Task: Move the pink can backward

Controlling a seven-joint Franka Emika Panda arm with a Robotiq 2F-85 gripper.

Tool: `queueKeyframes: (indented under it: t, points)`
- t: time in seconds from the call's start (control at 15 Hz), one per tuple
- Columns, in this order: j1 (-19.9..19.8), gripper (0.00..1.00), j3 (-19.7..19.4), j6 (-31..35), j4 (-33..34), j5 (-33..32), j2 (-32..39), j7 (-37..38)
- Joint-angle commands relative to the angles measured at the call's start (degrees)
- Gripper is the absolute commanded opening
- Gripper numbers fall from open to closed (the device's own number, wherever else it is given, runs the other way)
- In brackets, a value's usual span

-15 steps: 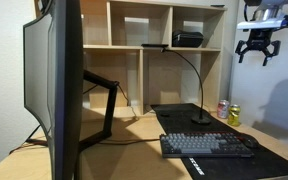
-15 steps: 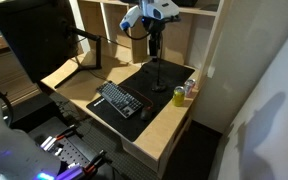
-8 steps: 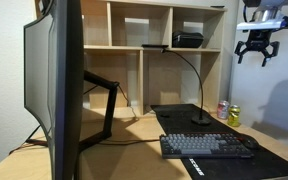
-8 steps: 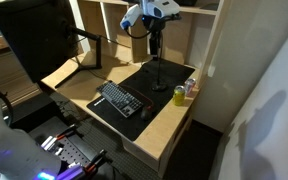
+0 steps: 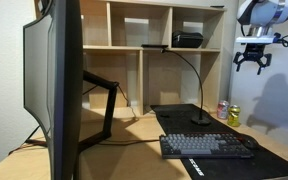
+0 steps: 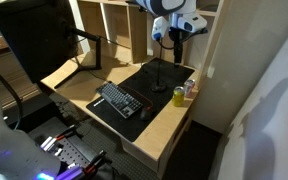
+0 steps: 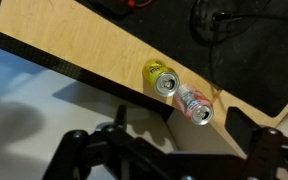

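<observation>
Pink can stands upright, axis vertical, below the empty gripper, fingers spread.

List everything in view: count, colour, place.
pink can: one, pink-red, at the desk edge
yellow-green can: one, yellow-green, beside the pink can
keyboard: one, dark, on the mat
mat: one, black, on the desk
gooseneck stand: one, black, base on the mat
monitor: one, black, at the desk's far end from the cans
box: one, black, in the shelf unit
shelf unit: one, light wood, behind the desk
desk: one, light wood
claw: one, black, open, high above the cans
</observation>
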Motion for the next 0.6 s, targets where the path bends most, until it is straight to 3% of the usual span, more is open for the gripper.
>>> queueKeyframes:
  t: [0.0, 0.4, 0.53]
  points:
    - [0.4, 1.0, -0.5, -0.2, 0.4, 0.2, 0.6, -0.2]
    - [0.5, 1.0, -0.4, -0.3, 0.0, 0.1, -0.6, -0.2]
    - [-0.1, 1.0, 0.8, 6.3, -0.3, 1.7, 1.7, -8.9]
